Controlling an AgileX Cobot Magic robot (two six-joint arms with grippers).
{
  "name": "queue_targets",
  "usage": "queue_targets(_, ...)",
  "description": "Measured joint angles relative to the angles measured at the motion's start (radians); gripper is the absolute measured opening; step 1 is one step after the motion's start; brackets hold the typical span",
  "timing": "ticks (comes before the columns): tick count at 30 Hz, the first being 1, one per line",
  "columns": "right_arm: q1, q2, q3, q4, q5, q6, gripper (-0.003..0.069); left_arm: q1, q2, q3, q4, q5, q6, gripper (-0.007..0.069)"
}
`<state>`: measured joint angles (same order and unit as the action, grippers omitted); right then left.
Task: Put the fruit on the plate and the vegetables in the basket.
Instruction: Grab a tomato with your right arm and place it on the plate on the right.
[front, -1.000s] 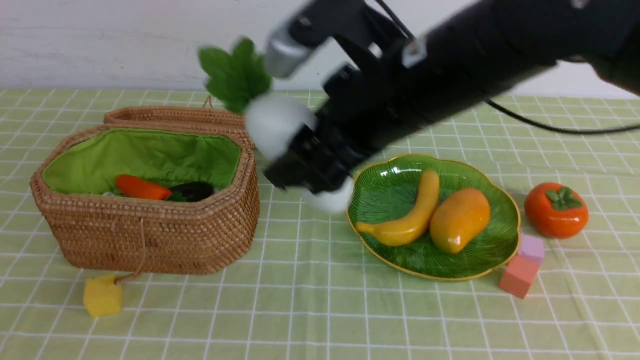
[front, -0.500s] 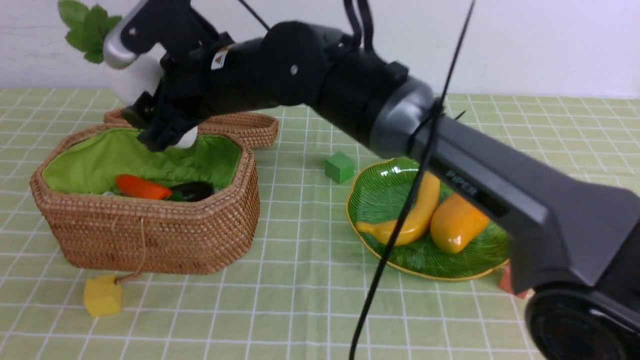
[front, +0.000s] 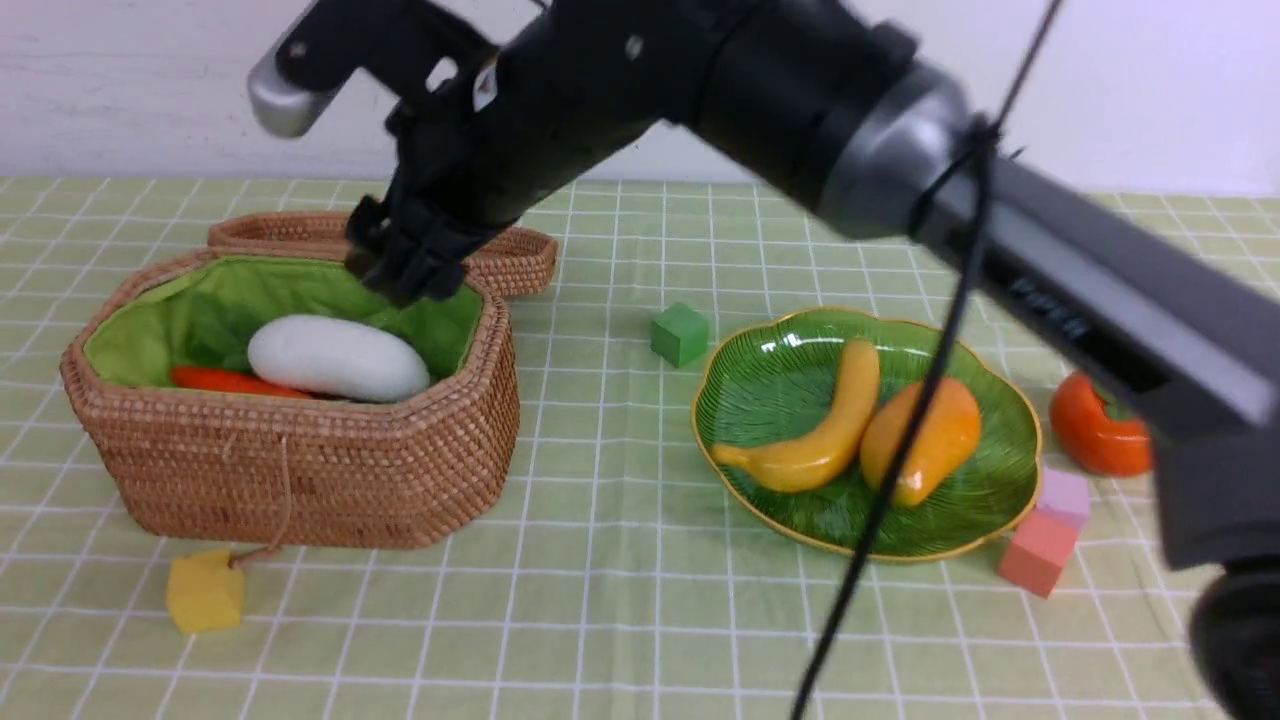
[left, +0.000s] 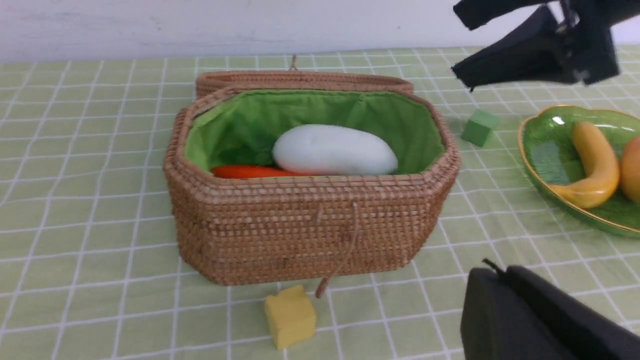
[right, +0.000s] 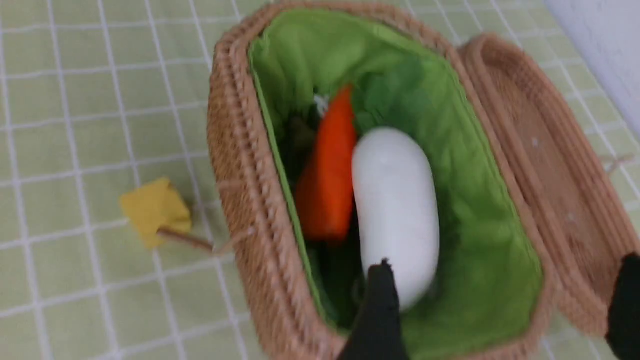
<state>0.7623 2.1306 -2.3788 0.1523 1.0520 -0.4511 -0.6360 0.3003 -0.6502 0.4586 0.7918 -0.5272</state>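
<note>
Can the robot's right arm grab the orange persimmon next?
Probably yes. The right gripper, jaws open and empty, hangs above the basket, and the persimmon sits uncovered on the tablecloth beside the plate, on that arm's side.

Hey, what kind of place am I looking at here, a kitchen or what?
Probably a staged robot test table, not a kitchen: a green checked tablecloth against a bare white wall, glossy toy produce like the white radish and banana, and a loose yellow cube.
</note>
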Motion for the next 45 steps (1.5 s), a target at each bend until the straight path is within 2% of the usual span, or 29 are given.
queue_targets(2,-0.003,-0.059,-0.002,-0.080,0.131,0.084,0.0412,0.000,0.000,0.000,-0.073,-0.026,0.065,-0.0001)
queue_targets(3,-0.007,-0.086,-0.001,-0.126,0.167,0.134,0.0340,0.000,0.000,0.000,-0.111,-0.036,0.092,-0.0001)
queue_targets(5,-0.037,-0.144,0.026,-0.215,0.196,0.226,0.0187,0.000,0.000,0.000,-0.215,-0.065,0.184,-0.0001)
queue_targets(6,-0.044,-0.152,0.033,-0.224,0.197,0.238,0.0162,0.000,0.000,0.000,-0.222,-0.067,0.198,-0.0001)
queue_targets(8,-0.104,-0.209,0.107,-0.270,0.199,0.316,0.0024,0.000,0.000,0.000,-0.322,-0.085,0.301,0.0000)
queue_targets(9,-0.116,-0.220,0.126,-0.273,0.199,0.324,0.0024,0.000,0.000,0.000,-0.330,-0.085,0.301,0.0000)
queue_targets(10,-0.175,-0.273,0.216,-0.285,0.198,0.385,-0.0012,0.000,0.000,0.000,-0.387,-0.086,0.375,0.0000)
queue_targets(11,-0.183,-0.280,0.229,-0.286,0.198,0.400,-0.0013,0.000,0.000,0.000,-0.401,-0.086,0.382,0.0000)
queue_targets(13,-0.259,-0.341,0.342,-0.287,0.197,0.451,-0.0015,0.000,0.000,0.000,-0.452,-0.086,0.448,0.0000)
queue_targets(14,-0.348,-0.396,0.463,-0.287,0.196,0.504,-0.0010,0.000,0.000,0.000,-0.514,-0.086,0.502,0.0000)
queue_targets(16,-0.457,-0.437,0.590,-0.287,0.196,0.547,0.0005,0.000,0.000,0.000,-0.577,-0.091,0.570,0.0000)
queue_targets(18,-0.585,-0.447,0.718,-0.278,0.189,0.587,0.0052,0.000,0.000,0.000,-0.658,-0.106,0.642,0.0000)
queue_targets(20,-0.638,-0.440,0.765,-0.260,0.166,0.602,0.0087,0.000,0.000,0.000,-0.683,-0.122,0.675,0.0000)
queue_targets(21,-0.733,-0.412,0.822,-0.203,0.094,0.627,0.0174,0.000,0.000,0.000,-0.712,-0.145,0.710,0.0000)
queue_targets(22,-0.759,-0.402,0.840,-0.174,0.065,0.632,0.0234,0.000,0.000,0.000,-0.716,-0.153,0.723,0.0000)
queue_targets(23,-0.776,-0.394,0.842,-0.167,0.057,0.632,0.0234,0.000,0.000,0.000,-0.718,-0.157,0.725,0.0000)
queue_targets(24,-0.837,-0.361,0.852,-0.099,-0.003,0.633,0.0367,0.000,0.001,0.000,-0.721,-0.172,0.737,0.0000)
queue_targets(27,-0.924,-0.297,0.856,0.004,-0.091,0.612,0.0548,0.000,0.005,0.000,-0.724,-0.185,0.742,0.0001)
queue_targets(28,-0.947,-0.276,0.856,0.038,-0.120,0.601,0.0601,0.000,0.012,0.000,-0.725,-0.185,0.742,0.0002)
queue_targets(29,-0.947,-0.272,0.856,0.045,-0.126,0.598,0.0609,0.000,0.013,0.000,-0.725,-0.185,0.742,0.0002)
queue_targets(30,-0.977,-0.241,0.856,0.091,-0.164,0.580,0.0652,0.000,0.022,0.000,-0.726,-0.185,0.742,0.0002)
queue_targets(34,-1.019,-0.157,0.857,0.232,-0.253,0.487,0.0671,0.000,0.044,0.001,-0.727,-0.185,0.742,0.0002)
queue_targets(36,-1.021,-0.138,0.857,0.276,-0.269,0.451,0.0661,0.000,0.051,0.001,-0.728,-0.185,0.742,0.0002)
queue_targets(38,-1.022,-0.085,0.858,0.376,-0.295,0.357,0.0627,0.000,0.060,0.001,-0.728,-0.187,0.742,0.0004)
queue_targets(45,-1.020,-0.035,0.848,0.515,-0.334,0.267,0.0591,0.000,0.061,0.001,-0.731,-0.190,0.742,0.0005)
